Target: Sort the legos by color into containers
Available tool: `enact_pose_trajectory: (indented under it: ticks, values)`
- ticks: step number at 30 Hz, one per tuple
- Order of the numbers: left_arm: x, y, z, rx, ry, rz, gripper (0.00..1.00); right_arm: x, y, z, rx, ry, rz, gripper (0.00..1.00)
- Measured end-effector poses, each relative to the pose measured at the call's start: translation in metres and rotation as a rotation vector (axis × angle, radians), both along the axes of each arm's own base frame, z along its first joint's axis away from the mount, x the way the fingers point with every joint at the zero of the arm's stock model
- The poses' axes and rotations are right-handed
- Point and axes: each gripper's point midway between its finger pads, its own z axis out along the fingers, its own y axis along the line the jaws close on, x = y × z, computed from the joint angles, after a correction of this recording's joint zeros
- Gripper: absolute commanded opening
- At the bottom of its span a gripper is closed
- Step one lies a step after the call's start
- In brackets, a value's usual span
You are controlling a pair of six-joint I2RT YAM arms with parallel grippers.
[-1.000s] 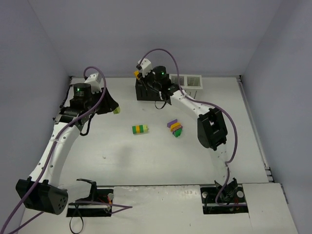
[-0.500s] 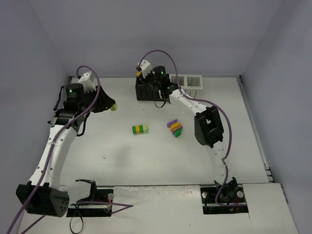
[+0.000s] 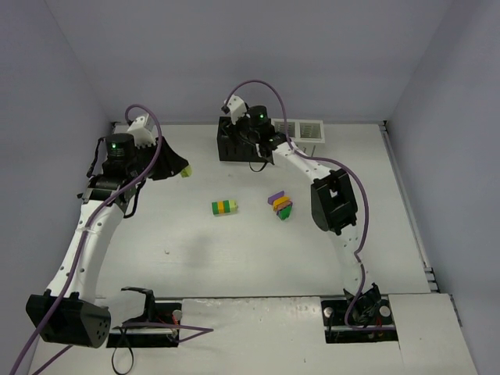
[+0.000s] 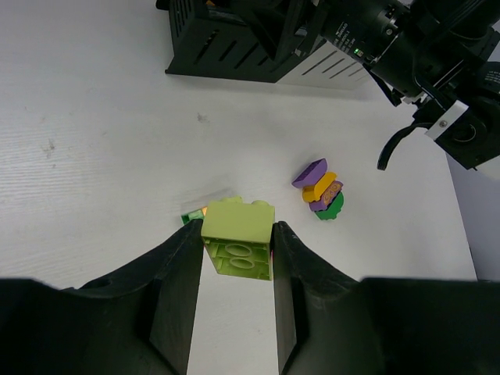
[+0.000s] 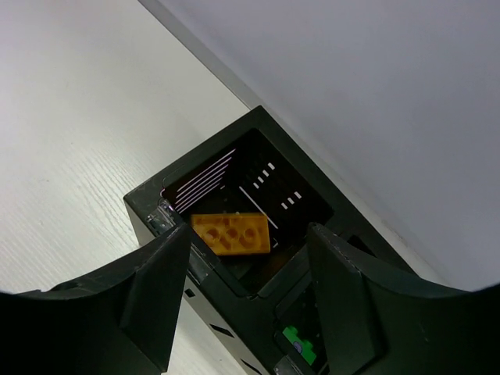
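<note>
- Containers [image 3: 301, 130], four small square slotted plastic bins joined in a row, two black and two white, stand at the far edge of the white counter [image 3: 234, 258], where both arms can reach them.
- Right gripper [image 5: 246, 242] hangs straight over the leftmost black bin [image 5: 203, 183]. Its fingers [image 5: 156, 289] are spread apart, so whatever leaves them should land inside.
- Left gripper [image 4: 237, 234] is well apart from the bins, over the counter's left side. Its fingers [image 4: 176, 289] are clamped on a lime-green plastic brick [image 4: 238, 248] held clear of the surface, apparently ready to be carried to a bin.
- A heap of purple, orange-yellow and dark green bricks [image 3: 280, 206] and a joined green-yellow-green bar [image 3: 224, 207] lie mid-counter, near each other and unsorted. They look like the next picks.
- A flat orange-yellow brick [image 5: 232, 233] shows between the right fingers with a gap on each side, at the black bin's mouth. I cannot tell whether it is dropping or already resting.
</note>
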Motion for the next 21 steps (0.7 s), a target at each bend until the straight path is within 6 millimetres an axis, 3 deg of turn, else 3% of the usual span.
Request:
enact_pose_trajectory:
  ticks: [4, 8, 11, 15, 18, 21]
  values:
    - [-0.001, -0.003, -0.003, -0.012, 0.006, -0.012, 0.07, -0.004, 0.0, 0.002, 0.017, 0.012, 0.003, 0.57]
    - [-0.002, -0.008, 0.001, -0.036, -0.001, -0.034, 0.07, -0.036, -0.007, 0.008, 0.044, 0.061, 0.04, 0.55]
    - [-0.002, -0.012, 0.005, -0.066, -0.01, -0.055, 0.07, -0.075, -0.015, 0.029, 0.091, 0.081, 0.074, 0.54]
    - [-0.002, -0.019, 0.005, -0.138, -0.009, -0.091, 0.07, -0.135, -0.021, 0.085, 0.205, 0.024, 0.139, 0.56]
    - [-0.001, -0.024, 0.004, -0.203, 0.008, -0.114, 0.07, -0.185, -0.013, 0.123, 0.295, -0.033, 0.215, 0.57]
    - [0.002, -0.03, 0.005, -0.258, 0.021, -0.14, 0.07, -0.228, -0.002, 0.139, 0.355, -0.051, 0.287, 0.59]
